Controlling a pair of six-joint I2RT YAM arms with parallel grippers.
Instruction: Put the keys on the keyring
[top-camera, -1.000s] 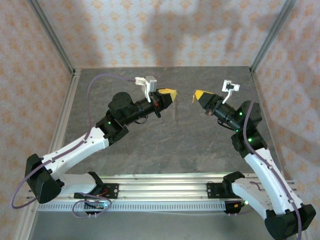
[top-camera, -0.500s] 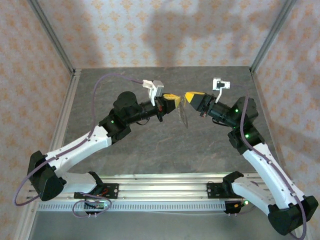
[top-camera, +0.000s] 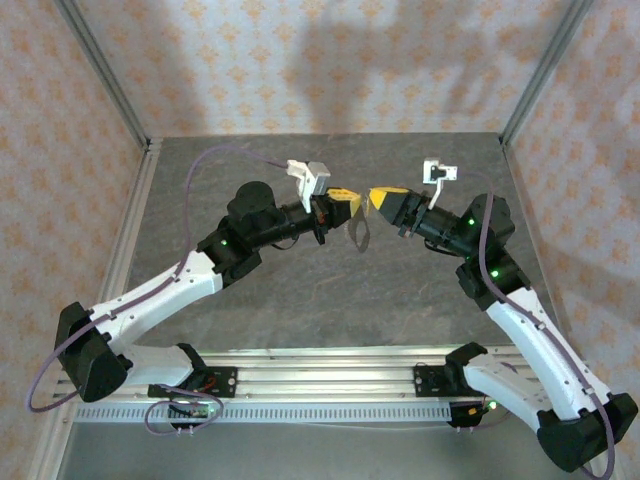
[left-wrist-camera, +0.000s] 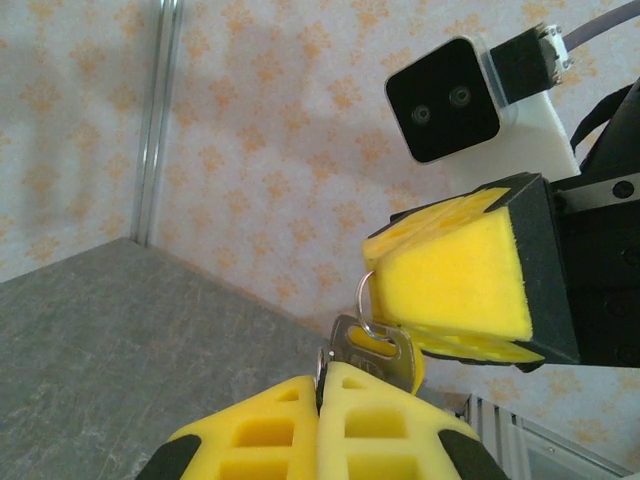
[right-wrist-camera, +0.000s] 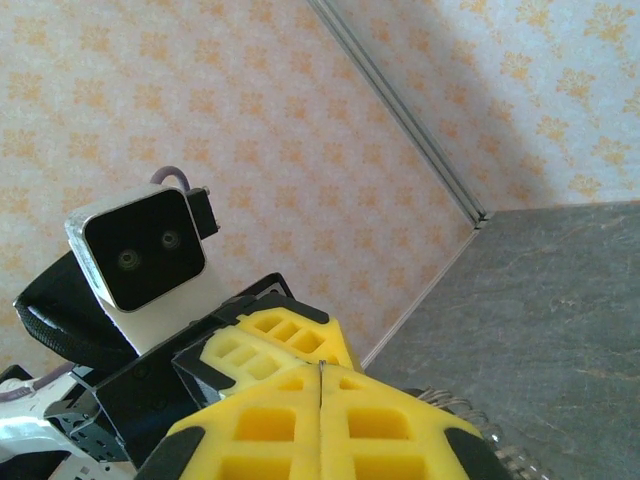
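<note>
Your left fingers (left-wrist-camera: 320, 382) are pinched shut on the keyring (left-wrist-camera: 372, 350), its chain dangling above the surface (top-camera: 300, 300). Right fingers (top-camera: 380, 198) shut too, tips nearly touching left's; whether they grip anything, you can't tell.

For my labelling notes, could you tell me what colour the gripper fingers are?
Yellow; the fingers show best in the left wrist view.
</note>
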